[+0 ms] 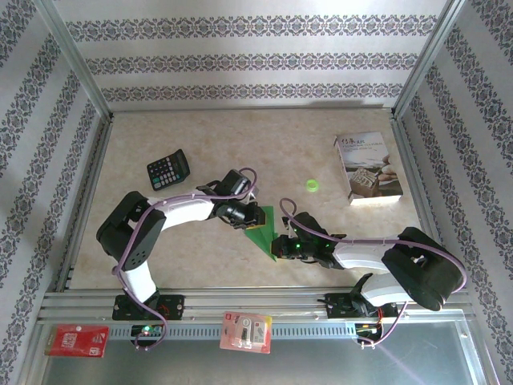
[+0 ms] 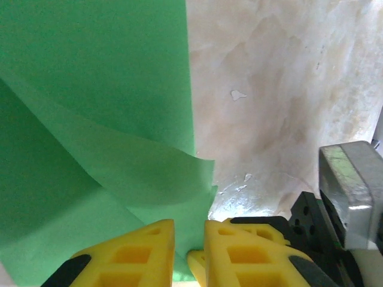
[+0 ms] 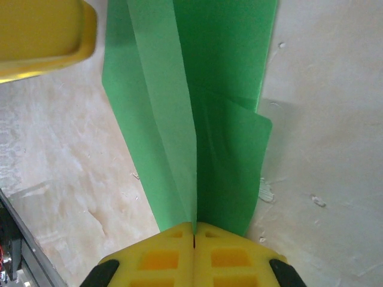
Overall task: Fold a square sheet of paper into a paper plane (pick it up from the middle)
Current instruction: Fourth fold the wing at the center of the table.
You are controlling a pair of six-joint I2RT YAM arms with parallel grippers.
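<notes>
The square sheet of paper (image 1: pixel 263 227) is bright green and folded into a narrow pointed shape with a centre crease, lying near the table's middle front. My right gripper (image 1: pixel 279 243) grips its near end. In the right wrist view the yellow jaws (image 3: pixel 194 226) are pressed together on the crease of the sheet (image 3: pixel 221 89), whose flaps spread away on both sides. My left gripper (image 1: pixel 252 216) is at the sheet's other side. In the left wrist view its fingers (image 2: pixel 137 254) stand a little apart around a raised flap of the sheet (image 2: pixel 90 89); the left gripper (image 2: pixel 190 224) does not clamp it.
A black calculator (image 1: pixel 168 170) lies at the back left. At the back right is a white booklet (image 1: pixel 367 168), with a small green disc (image 1: pixel 311 186) to its left. A red packet (image 1: pixel 77 340) and a pink packet (image 1: pixel 246 331) lie by the front rail.
</notes>
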